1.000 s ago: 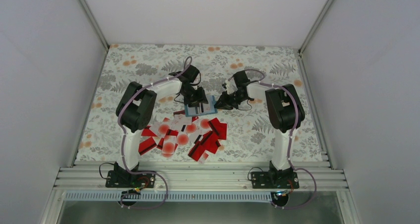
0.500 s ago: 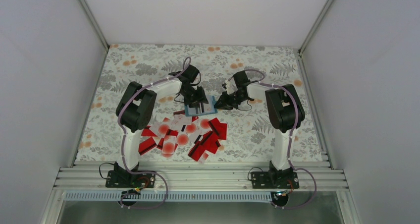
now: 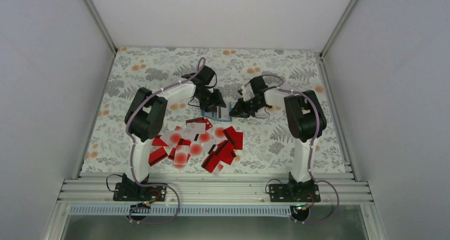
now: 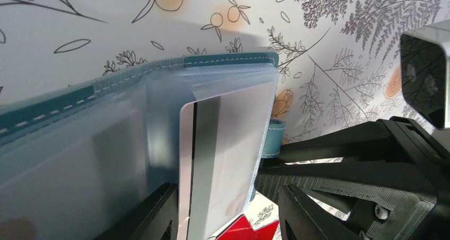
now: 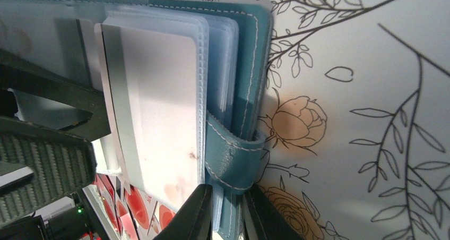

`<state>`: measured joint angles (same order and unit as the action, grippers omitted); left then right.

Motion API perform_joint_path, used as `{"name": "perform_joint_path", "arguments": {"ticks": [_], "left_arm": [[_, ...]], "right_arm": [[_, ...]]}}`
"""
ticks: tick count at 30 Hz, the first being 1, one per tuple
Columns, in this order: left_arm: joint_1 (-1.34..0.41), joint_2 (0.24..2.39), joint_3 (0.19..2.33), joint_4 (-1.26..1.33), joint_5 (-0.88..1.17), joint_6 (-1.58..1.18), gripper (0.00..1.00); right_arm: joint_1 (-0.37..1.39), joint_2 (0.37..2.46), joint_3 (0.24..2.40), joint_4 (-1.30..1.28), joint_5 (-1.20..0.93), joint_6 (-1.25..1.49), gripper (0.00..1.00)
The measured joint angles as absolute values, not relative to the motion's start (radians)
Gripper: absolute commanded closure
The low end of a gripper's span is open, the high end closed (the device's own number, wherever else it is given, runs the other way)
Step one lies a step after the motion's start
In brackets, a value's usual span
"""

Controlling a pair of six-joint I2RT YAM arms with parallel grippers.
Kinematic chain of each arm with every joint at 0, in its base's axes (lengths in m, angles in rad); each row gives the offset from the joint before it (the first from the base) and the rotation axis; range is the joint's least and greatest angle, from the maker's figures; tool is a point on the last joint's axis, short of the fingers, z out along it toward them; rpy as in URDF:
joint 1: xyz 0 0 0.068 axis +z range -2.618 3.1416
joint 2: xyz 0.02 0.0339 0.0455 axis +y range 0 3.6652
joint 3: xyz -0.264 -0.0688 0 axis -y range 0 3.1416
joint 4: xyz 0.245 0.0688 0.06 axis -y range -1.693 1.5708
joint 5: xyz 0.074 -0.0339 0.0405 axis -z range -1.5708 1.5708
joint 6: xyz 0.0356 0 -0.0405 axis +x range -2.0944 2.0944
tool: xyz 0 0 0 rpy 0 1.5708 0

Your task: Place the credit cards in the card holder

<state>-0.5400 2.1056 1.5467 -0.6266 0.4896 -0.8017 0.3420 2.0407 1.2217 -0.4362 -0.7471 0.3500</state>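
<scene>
Pinches the clasp tab [image 5: 231, 155] of the card holder [image 5: 249, 49] in the right gripper [image 5: 227, 193], jaws closed tight on it, just beyond the credit cards [image 3: 199, 144] heaped on the table [image 3: 159, 65]. Straddles a white card [image 4: 228, 144] (dark stripe along one edge) with the left gripper [image 4: 227, 193], jaws apart, card tucked partway into a clear sleeve [image 4: 159, 118].

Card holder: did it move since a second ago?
The left tool edged toward the far side, and less of the card holder shows from above, as if tipped up. The right tool stays clamped on its clasp edge; the loose credit cards lie as before.
</scene>
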Motion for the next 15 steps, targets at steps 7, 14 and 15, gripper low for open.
{"name": "perform_joint_path", "arguments": {"ticks": [7,14,15], "left_arm": [[-0.548,2.074,1.513,-0.637,0.477,-0.793,0.52],[-0.559,1.971,1.426,-0.648,0.433,-0.757,0.44],[-0.559,1.959,1.419,-0.649,0.427,-0.751,0.42]], "right_arm": [[0.346,2.041,1.235,-0.458,-0.728,0.347,0.85],[0.349,2.033,1.282,-0.502,-0.69,0.337,0.84],[0.349,2.028,1.288,-0.508,-0.685,0.335,0.84]]}}
